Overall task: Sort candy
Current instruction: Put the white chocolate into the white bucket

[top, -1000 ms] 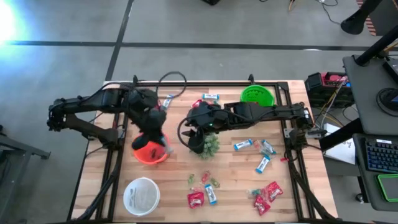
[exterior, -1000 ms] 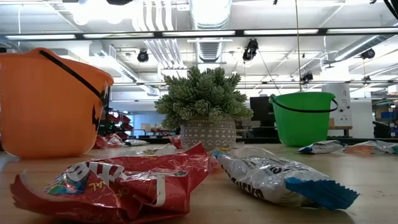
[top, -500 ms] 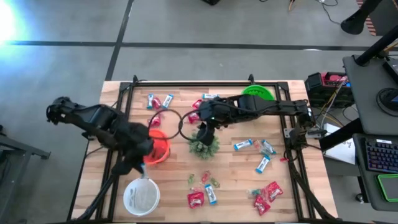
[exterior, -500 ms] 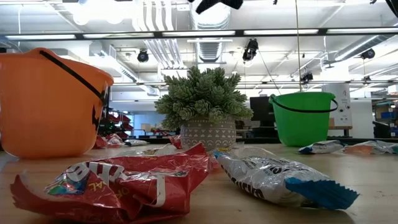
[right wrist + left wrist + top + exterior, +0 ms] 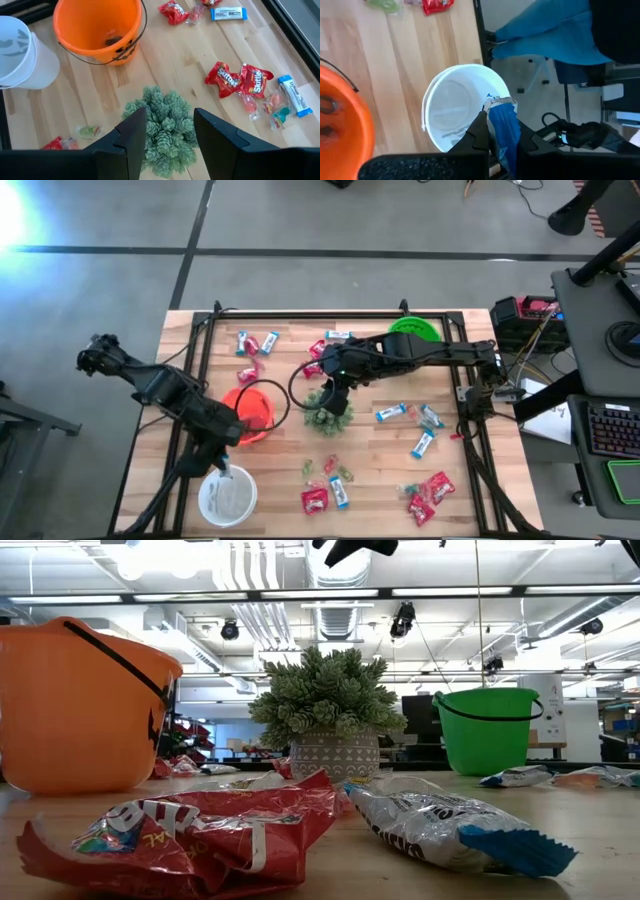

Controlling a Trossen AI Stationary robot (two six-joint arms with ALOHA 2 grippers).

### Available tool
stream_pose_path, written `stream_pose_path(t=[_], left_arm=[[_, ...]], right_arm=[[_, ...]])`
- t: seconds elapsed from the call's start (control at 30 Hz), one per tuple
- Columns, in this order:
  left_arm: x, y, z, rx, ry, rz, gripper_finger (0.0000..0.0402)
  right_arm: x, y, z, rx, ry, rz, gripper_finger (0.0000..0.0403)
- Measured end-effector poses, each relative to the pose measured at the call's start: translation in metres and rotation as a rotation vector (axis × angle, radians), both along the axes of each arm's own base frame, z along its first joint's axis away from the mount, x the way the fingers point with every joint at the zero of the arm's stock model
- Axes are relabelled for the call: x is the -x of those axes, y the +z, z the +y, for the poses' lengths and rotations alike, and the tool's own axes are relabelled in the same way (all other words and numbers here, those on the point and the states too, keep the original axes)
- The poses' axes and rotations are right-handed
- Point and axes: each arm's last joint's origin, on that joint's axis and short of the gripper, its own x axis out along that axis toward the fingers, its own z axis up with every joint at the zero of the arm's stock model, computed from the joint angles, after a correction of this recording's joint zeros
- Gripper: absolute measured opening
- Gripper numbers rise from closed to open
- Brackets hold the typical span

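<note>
High view: our left gripper (image 5: 226, 471) hangs over white bucket (image 5: 228, 496), at its 12 o'clock rim. Our right gripper (image 5: 330, 395) above plant (image 5: 328, 414), jaws apart, empty.

Left wrist view: jaws clamped on blue candy bar (image 5: 503, 126), long way pointing down into bucket. We guess drop comes next.

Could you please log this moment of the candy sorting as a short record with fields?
left gripper: shut on blue bar, above white bucket
right gripper: open, above plant
orange bucket: behind white bucket, left of plant
green bucket: far edge of table
loose candy: red packets and blue bars scattered on table
</note>
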Motion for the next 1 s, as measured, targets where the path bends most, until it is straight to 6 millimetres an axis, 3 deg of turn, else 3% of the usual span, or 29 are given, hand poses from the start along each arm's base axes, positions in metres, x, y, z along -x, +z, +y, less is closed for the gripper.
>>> stream_pose_path(t=[0.33,0.57,1.0], left_arm=[[0.006,-0.04,-0.015,0.003,-0.019,0.099,0.0],[0.008,-0.053,-0.025,0.035,-0.035,0.116,0.0008],[0.006,-0.041,-0.027,0.068,0.012,0.11,0.013]], right_arm=[[0.0,0.0,0.0,0.003,0.004,0.004,0.0153],[0.0,0.0,0.0,0.006,0.007,0.004,0.0153],[0.003,-0.001,0.0,-0.01,-0.001,0.027,0.0153]])
